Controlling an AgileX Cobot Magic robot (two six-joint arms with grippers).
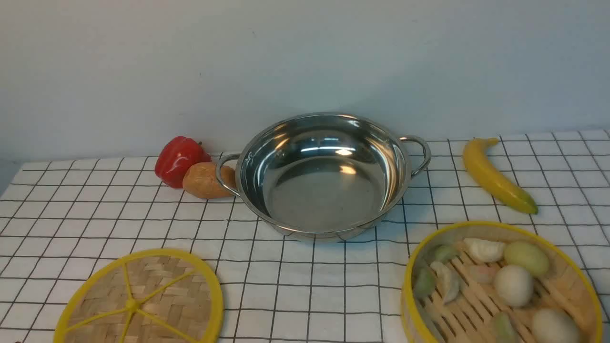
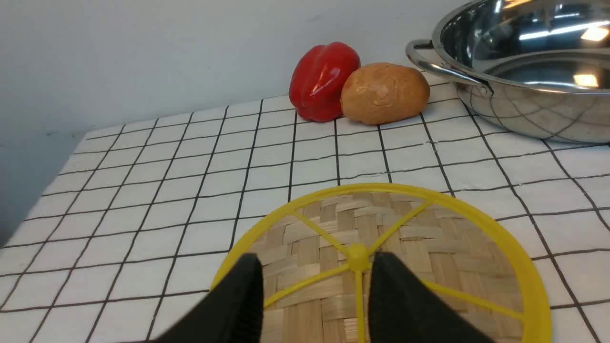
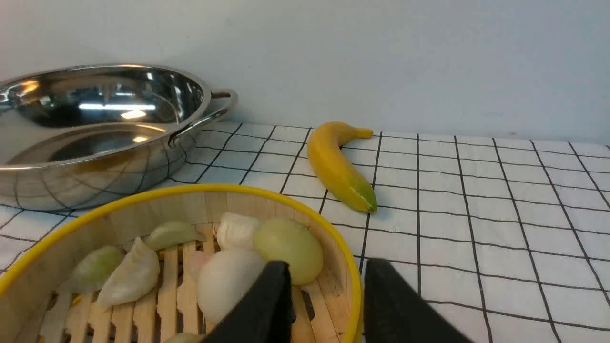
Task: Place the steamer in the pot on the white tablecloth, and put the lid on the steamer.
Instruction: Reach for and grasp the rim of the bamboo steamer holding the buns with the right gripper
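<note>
Short of the lid (image 2: 429, 247), near-left on the white tablecloth (image 1: 305, 286): left gripper (image 2: 317, 257), jaws apart, around nothing. Short of the steamer (image 3: 157, 209), near-right: right gripper (image 3: 326, 263), jaws apart, not clamped. Farther back, between them: the pot (image 1: 267, 157).

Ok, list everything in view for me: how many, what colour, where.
tablecloth: one, white with black grid, under everything
pot: one, shiny steel, centre back, empty
steamer: one, bamboo with yellow rim, near right
dumplings and buns: several, white and green, in the steamer
lid: one, woven bamboo, yellow rim, near left
pepper: one, red, left of the pot
potato or roll: one, brown, between pepper and pot
banana: one, yellow, green tip, right of the pot
left jaws: black, open, short of the lid
right jaws: black, open, short of the steamer
</note>
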